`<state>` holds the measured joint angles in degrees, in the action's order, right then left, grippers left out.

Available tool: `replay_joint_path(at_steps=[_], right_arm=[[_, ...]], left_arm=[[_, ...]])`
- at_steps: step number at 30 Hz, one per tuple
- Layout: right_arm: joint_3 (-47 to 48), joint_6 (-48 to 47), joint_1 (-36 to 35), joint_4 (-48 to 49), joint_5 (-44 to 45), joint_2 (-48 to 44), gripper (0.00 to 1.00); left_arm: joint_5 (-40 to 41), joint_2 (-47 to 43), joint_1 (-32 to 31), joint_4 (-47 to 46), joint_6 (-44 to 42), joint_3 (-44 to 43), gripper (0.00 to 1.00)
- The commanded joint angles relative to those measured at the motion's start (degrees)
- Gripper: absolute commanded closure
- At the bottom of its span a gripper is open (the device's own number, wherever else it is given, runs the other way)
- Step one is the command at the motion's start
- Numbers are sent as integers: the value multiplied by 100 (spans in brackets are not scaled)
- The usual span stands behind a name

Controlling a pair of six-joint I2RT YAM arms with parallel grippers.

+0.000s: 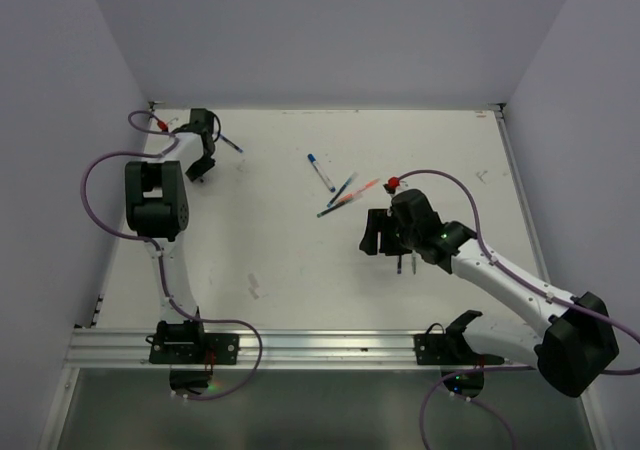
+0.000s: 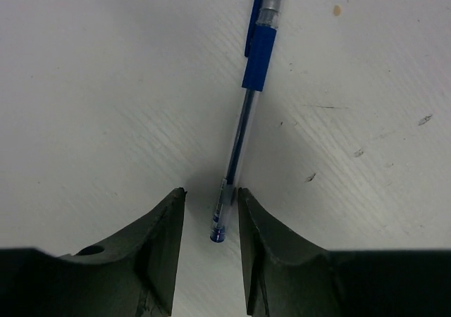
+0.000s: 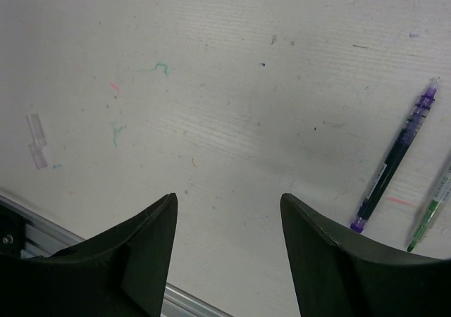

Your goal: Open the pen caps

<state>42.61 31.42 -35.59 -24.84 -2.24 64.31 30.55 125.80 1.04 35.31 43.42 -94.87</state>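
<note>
Blue cap (image 2: 259, 56) looks snug on a light, slick pen (image 2: 238, 144); left gripper (image 2: 211, 191) loosely straddles the barrel end, right gripper (image 3: 227, 199) gapes empty.

From above, we see our left arm (image 1: 165, 260), white links with black joints, rising from its base at the near edge. It folds at a bulky black elbow and sends its wrist toward the far left corner. The left gripper (image 2: 211, 194), two dark matte fingers, points downward with its jaws a narrow gap apart. Our right arm (image 1: 500, 270), of the same white-and-black build, slants in from the near right toward the middle. The right gripper (image 3: 229, 197) also faces down, its dark fingers spread wide.
</note>
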Motion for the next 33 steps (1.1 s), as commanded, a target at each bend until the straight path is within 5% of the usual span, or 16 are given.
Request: replay_joint_path(at_steps=[1, 7, 11, 15, 21, 28, 33], right_arm=[[37, -75, 17, 32, 101, -174, 36], [63, -48, 17, -65, 92, -279, 36], [81, -57, 17, -196, 154, -402, 36], [89, -48, 17, -267, 206, -464, 36], [151, 40, 17, -249, 145, -438, 35], [353, -22, 17, -267, -188, -297, 34], [292, 153, 26, 470, -1277, -261, 34]], left_arm=[[417, 42, -16, 170, -9, 152, 61], [233, 76, -16, -156, -44, 478, 76], [154, 112, -7, -401, -167, 531, 100], [162, -142, -7, -481, -193, 793, 100], [-320, -2335, -33, -1113, -386, 1952, 100], [-2574, -4667, -508, -2334, -1020, 3543, 100], [-5301, -6196, -684, -5179, -469, 5973, 100]])
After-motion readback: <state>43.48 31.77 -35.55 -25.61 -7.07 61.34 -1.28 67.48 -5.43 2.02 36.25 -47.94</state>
